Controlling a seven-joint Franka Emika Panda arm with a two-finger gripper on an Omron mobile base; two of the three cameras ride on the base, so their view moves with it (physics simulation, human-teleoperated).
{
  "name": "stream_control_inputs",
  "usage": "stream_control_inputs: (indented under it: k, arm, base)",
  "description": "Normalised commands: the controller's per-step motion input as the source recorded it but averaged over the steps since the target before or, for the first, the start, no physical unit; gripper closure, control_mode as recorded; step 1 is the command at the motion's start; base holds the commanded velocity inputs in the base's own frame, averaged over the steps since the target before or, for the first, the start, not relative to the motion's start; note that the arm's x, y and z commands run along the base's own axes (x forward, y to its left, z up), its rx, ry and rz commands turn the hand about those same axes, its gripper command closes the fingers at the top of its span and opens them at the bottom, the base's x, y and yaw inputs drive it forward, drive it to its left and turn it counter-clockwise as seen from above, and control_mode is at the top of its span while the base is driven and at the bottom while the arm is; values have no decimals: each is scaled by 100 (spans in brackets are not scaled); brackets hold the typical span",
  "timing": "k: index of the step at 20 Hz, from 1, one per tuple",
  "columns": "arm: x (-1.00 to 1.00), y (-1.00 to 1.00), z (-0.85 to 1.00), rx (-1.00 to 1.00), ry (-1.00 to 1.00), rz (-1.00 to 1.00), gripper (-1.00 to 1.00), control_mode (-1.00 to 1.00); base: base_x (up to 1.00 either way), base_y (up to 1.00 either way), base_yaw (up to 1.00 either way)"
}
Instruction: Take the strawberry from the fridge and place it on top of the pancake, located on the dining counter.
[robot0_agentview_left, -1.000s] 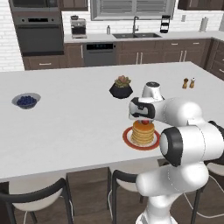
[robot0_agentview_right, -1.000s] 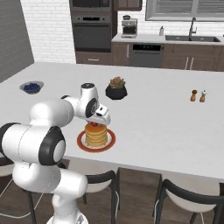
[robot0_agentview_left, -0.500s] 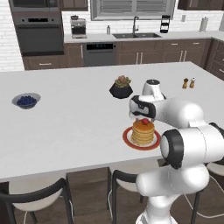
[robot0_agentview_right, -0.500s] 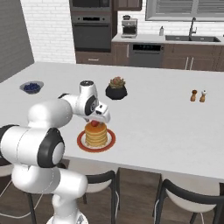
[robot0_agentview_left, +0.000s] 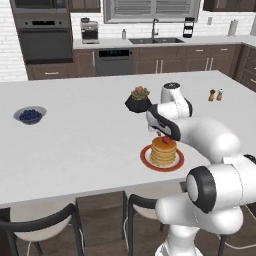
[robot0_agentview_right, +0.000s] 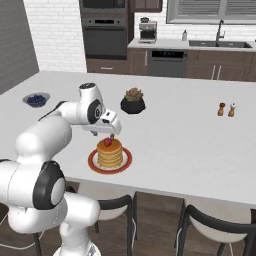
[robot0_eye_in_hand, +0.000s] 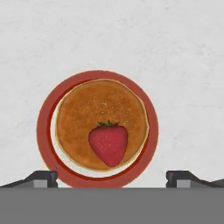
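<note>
While the claw (robot0_eye_in_hand: 112, 177) hangs directly above it with its jaws spread wide and nothing between them, the strawberry (robot0_eye_in_hand: 108, 144) lies on top of the pancake (robot0_eye_in_hand: 101, 123), toward the near edge of the stack, leafy end pointing away from the fingertips (robot0_eye_in_hand: 43, 176). That stack sits on a red-rimmed plate (robot0_eye_in_hand: 45, 114). Farther off, a small bowl (robot0_agentview_left: 30, 114) holds dark blue berries, and a dark pot (robot0_agentview_left: 138, 102) carries a succulent just beyond the plate.

From the base, the white arm (robot0_agentview_left: 210, 140) bends forward over the worktop (robot0_agentview_left: 85, 145), its wrist turned down so the hand points straight at the stack.

White and smooth, this long surface also bears two small shakers (robot0_agentview_left: 215, 94) at its far right. Dark chairs (robot0_agentview_right: 215, 225) stand along the near side. Behind are brown cabinets, a wall oven (robot0_agentview_left: 42, 37), a sink (robot0_agentview_left: 154, 40) and white brick tiling.
</note>
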Motion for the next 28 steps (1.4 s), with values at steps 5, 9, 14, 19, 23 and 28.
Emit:
stream_control_inputs:
  k: [5,9,14,19,23,28]
  arm:
    - [-80,17,19,-2,4,0,-100,-100]
    - [-99,35,5,-1,4,1,-100,-100]
    - [-98,55,0,-1,3,3,-100,-100]
    - [-68,88,-4,-9,6,9,-100,-100]
    - [-25,100,-18,-16,13,11,-100,-100]
    - [-1,99,-12,-22,8,20,-100,-100]
  base:
    - [0,0,0]
    - [0,0,0]
    - [0,0,0]
    - [0,0,0]
    - [0,0,0]
    - [0,0,0]
